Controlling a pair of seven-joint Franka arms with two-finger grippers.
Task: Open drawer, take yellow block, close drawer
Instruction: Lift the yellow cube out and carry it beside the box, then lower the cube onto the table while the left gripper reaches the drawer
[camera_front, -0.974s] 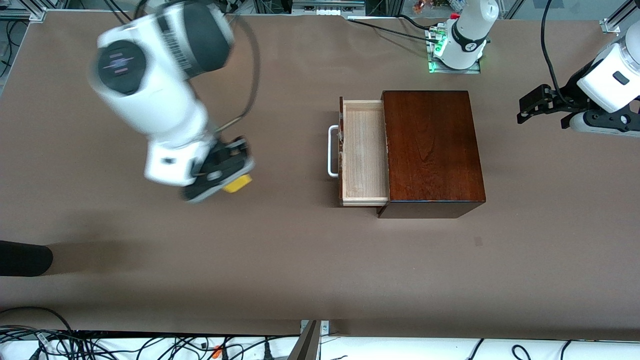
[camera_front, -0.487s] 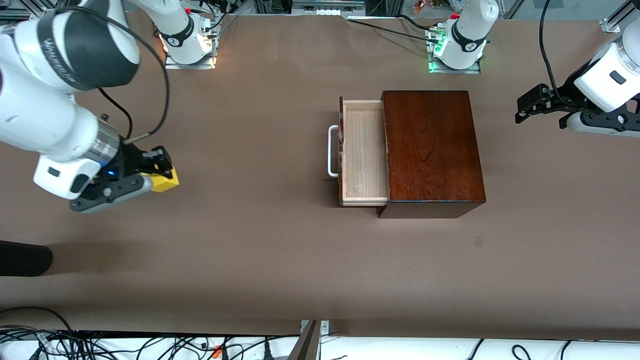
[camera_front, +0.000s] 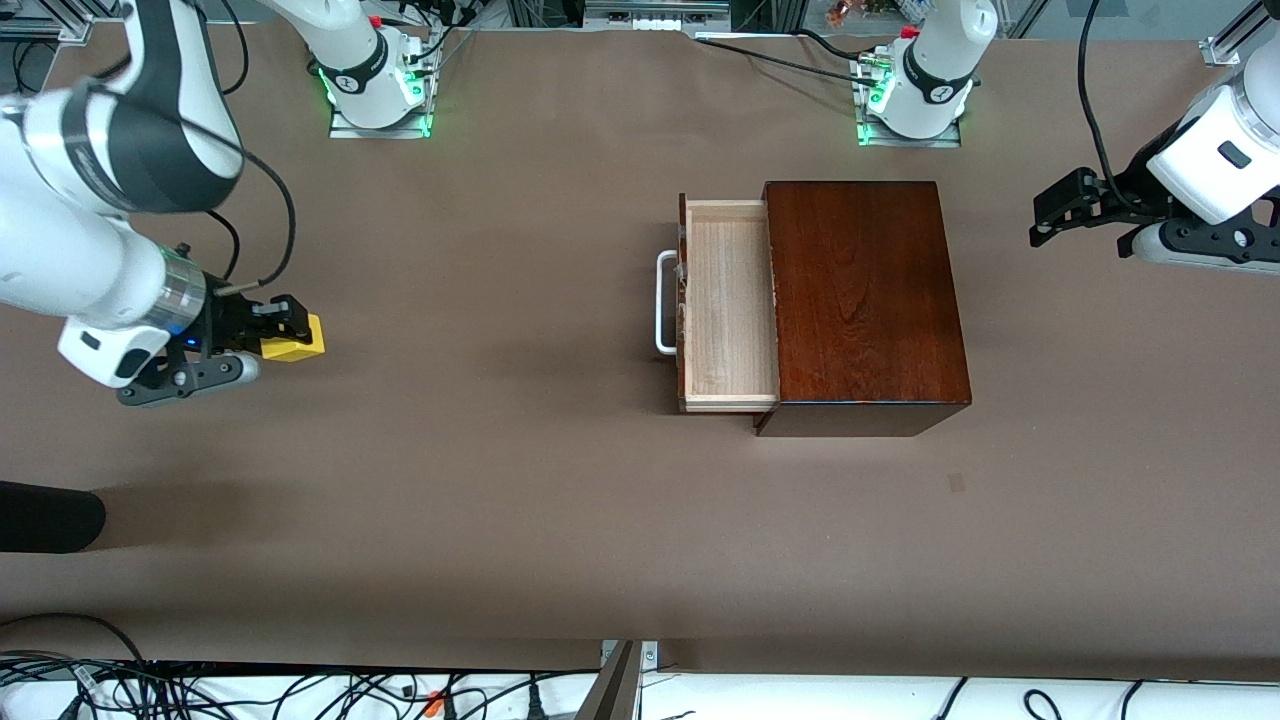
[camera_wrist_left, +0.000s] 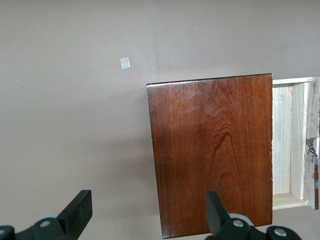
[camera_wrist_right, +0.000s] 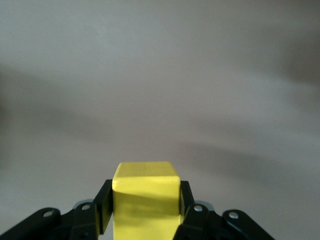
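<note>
**Block out of the drawer; closing not yet done**

The yellow block (camera_front: 293, 340) is held clamped between the fingers of the right gripper (camera_front: 281, 331), over the table (camera_front: 520, 500) toward the right arm's end, well apart from the wooden box (camera_front: 862, 300). In the right wrist view the block (camera_wrist_right: 145, 197) is seen pinched on two opposite faces, bare table below it.

The drawer (camera_front: 728, 305) stands pulled out, its pale interior exposed and nothing seen in it; the white handle (camera_front: 663, 302) faces the right arm's end.

The left gripper (camera_front: 1062, 208) waits spread open and empty, over the table at the left arm's end.

Judged step: the take is done. Next, the block is probably to be set down and the drawer front pushed squarely inward until flush with the box.
</note>
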